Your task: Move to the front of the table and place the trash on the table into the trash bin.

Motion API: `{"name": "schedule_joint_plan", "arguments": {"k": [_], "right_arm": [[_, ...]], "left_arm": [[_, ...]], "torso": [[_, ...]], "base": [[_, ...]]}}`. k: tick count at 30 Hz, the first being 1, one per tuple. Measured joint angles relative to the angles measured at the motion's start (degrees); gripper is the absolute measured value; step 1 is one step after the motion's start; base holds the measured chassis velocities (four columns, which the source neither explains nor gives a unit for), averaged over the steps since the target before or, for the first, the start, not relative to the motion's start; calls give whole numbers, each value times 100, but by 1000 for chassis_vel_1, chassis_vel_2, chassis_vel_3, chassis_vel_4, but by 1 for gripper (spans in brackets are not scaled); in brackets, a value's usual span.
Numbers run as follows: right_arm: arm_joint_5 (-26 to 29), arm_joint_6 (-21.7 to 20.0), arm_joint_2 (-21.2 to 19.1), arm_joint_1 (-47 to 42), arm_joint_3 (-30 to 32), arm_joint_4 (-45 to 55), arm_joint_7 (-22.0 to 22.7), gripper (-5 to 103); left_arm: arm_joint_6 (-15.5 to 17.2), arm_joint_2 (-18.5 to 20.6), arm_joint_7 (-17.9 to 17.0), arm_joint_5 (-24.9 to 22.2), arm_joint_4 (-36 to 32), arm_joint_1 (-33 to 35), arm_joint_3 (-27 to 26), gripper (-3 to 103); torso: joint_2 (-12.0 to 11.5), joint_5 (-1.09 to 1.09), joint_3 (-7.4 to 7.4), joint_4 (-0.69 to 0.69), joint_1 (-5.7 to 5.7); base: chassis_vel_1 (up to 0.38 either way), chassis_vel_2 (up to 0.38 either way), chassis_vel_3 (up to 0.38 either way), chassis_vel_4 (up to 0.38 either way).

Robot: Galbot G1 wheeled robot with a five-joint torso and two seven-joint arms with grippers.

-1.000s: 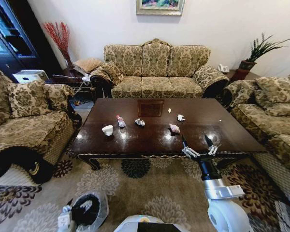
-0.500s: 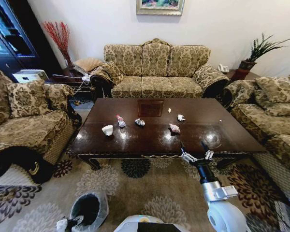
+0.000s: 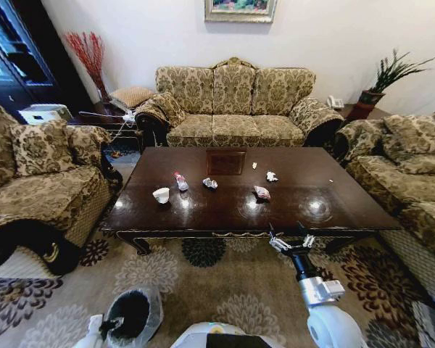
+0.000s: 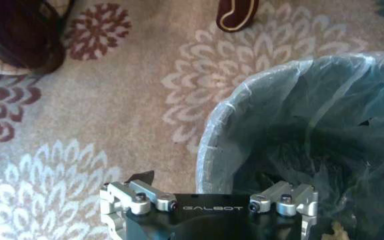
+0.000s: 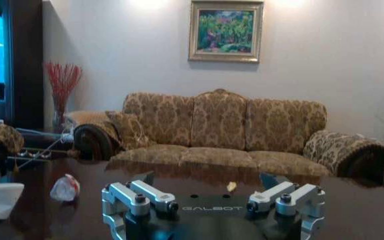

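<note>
Dark glossy tabletop (image 3: pixel 290 206) carries the trash: white cup (image 3: pixel 162 194), bottle (image 3: pixel 180 181) and wrappers. Right pincer (image 3: pixel 289 238), fingers apart and empty, hangs at its near edge; left pincer (image 3: pixel 101 328), apart, is beside the trash bin (image 3: pixel 134 314) at seven o'clock. Risk: reaching low could clip the edge.

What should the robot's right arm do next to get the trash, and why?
Probably reach forward over the table edge toward the pinkish wrapper. The right gripper hangs open and empty at the near edge, and that wrapper lies closest to it.
</note>
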Motion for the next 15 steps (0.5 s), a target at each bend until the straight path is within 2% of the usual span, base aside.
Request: {"name": "schedule_joint_plan", "arguments": {"k": [4, 5, 8, 12, 13, 14, 15], "right_arm": [[-25, 27, 13, -1, -7, -143, 2, 100], [-33, 49, 24, -11, -8, -192, 3, 100], [-41, 75, 36, -34, -8, -227, 4, 100], [-42, 114, 42, -130, 31, -246, 6, 100], [-42, 121, 40, -158, 46, -247, 9, 100], [-42, 136, 37, -210, 71, -246, 11, 100], [-42, 136, 37, -210, 71, -246, 11, 100]], "left_arm": [[-43, 38, 225, 197, 256, -168, 41, 100], [-76, 31, 287, 320, 387, -245, 48, 103], [-138, 6, 348, 473, 583, -371, 57, 101], [-398, -45, 491, 765, 1079, -701, 53, 98], [-443, -58, 507, 829, 1168, -772, 53, 98], [-525, -58, 523, 985, 1351, -921, 42, 96], [-525, -58, 523, 985, 1351, -921, 42, 96]], "torso": [[0, 1, 0, 0, 0], [0, 0, 0, 0, 0], [0, 0, 0, 1, 0], [0, 6, 0, 0, 0], [0, -2, 0, 1, 0], [0, 15, 0, 1, -1], [0, 15, 0, 1, -1]], "base": [[0, 0, 0, 0], [0, 0, 0, 0], [0, 0, 0, 0], [0, 0, 0, 0], [0, 0, 0, 0], [0, 0, 0, 0], [0, 0, 0, 0]]}}
